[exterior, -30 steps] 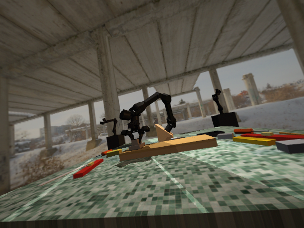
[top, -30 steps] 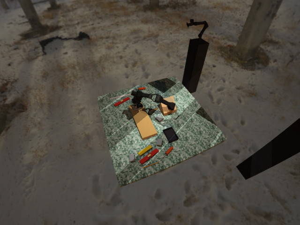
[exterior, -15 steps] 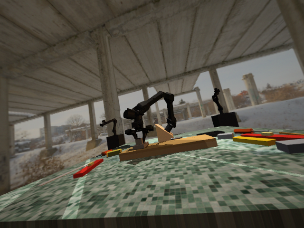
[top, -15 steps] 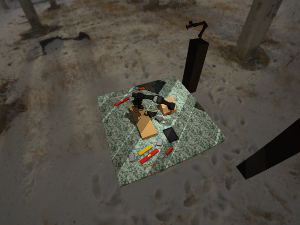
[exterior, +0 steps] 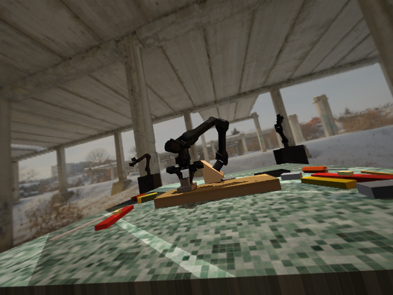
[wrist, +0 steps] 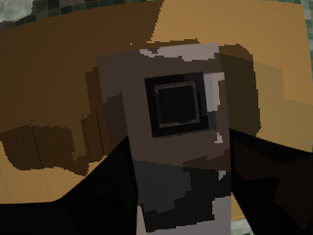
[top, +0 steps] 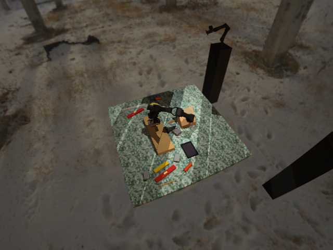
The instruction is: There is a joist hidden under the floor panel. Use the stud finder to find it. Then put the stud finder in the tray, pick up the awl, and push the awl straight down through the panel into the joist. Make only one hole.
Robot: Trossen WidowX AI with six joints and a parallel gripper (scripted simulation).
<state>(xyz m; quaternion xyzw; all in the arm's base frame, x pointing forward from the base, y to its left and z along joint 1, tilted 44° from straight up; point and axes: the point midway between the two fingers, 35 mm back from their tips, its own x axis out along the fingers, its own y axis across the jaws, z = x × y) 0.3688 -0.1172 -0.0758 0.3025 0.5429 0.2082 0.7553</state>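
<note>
In the top view, the jaws were closed on the grey stud finder (top: 154, 123) (exterior: 186, 187) (wrist: 178, 149) at one end of the wooden panel (top: 164, 144) (exterior: 237, 187) (wrist: 274, 29). The black tray (top: 189, 149) (exterior: 272, 173) lay beyond the panel's other end, off to one side, on the worktop (top: 223, 145) (exterior: 190, 254) (wrist: 15, 12). A grey block (top: 176, 131) sat between the arm (top: 162, 109) (exterior: 199, 128) and the panel, so a low carry towards the tray risked a knock. An orange-handled tool (top: 187, 167) (exterior: 314, 169), probably the awl, lay past the tray; another orange piece (top: 157, 98) at the far edge could invite a wrong pick.

In the exterior view, the finder was low over the panel, seemingly on it, though full contact could not be told. Pressing too hard could twist it in the grasp; riding high or tilted could spoil the search.

In the wrist view, the jaws flanked the finder's body, and its square screen (wrist: 177, 104) was dark, with no mark readable. Patchy shadows could make a faint signal easy to miss. Stopping the sweep too soon could send the only permitted hole wide of the joist.
</note>
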